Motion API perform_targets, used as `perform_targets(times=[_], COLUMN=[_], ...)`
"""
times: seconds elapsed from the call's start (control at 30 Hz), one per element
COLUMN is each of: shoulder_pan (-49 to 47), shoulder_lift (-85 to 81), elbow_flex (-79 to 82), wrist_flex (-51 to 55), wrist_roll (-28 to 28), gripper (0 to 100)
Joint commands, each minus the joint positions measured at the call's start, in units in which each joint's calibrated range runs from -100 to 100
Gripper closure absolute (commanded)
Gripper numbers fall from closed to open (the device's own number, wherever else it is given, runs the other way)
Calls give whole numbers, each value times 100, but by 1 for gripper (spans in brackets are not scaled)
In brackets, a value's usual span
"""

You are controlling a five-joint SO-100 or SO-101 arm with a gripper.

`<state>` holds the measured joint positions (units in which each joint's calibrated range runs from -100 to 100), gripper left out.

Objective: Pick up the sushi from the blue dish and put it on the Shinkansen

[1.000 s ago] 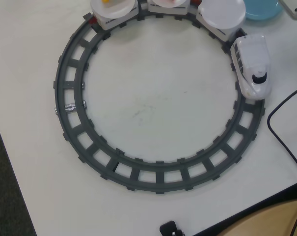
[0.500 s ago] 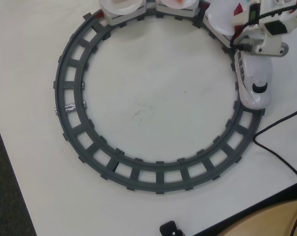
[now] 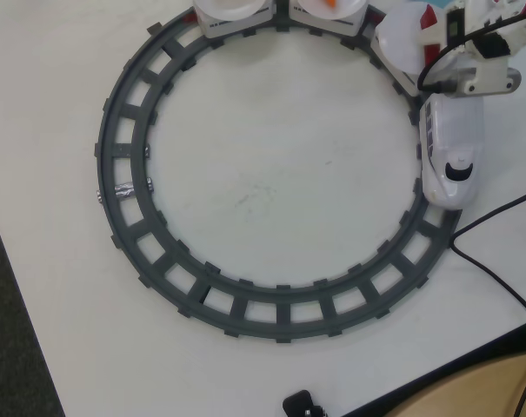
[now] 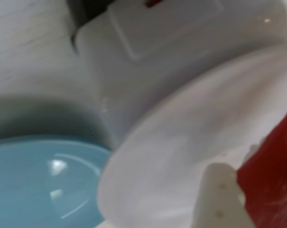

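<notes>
In the overhead view the grey ring track (image 3: 158, 261) lies in the middle of the white worktop (image 3: 271, 182). The Shinkansen (image 3: 452, 148) stands on the track near the right edge of the worktop, its rounded nose pointing toward the near edge. Behind it the cars follow the curve along the far edge; the first car carries a round white plate (image 3: 402, 42), and two more plates (image 3: 232, 9) are cut off by the top of the picture, one with a bit of orange on it.

The white arm (image 3: 493, 52) reaches in at the far right corner, above the first car. The gripper (image 3: 430, 22) is over that plate, and a dark-red piece, the sushi (image 3: 429, 17), shows between its parts. In the wrist view the sushi (image 4: 271, 180) sits at the right edge, pressed against a white finger (image 4: 219, 199), so the gripper seems closed on it, just above the white plate (image 4: 181, 161). The blue dish (image 4: 43, 185) is empty at the lower left, beside the car body (image 4: 148, 61).
</notes>
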<state>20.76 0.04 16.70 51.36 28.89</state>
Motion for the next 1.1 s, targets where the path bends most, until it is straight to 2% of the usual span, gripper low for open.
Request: perform_targets(times=[0.0, 0.33, 0.57, 0.83, 0.9, 1.07], shoulder_pan=[90, 19, 19, 19, 81, 468], shoulder_lift=[-359, -359, -367, -551, -818, -1904], elbow_flex=[-10, -1, -10, -64, -82, 260], wrist_flex=[21, 628, 765, 680, 466, -65], wrist_roll=[21, -26, 6, -110, -461, -1746], gripper=[98, 96, 78, 64, 63, 63])
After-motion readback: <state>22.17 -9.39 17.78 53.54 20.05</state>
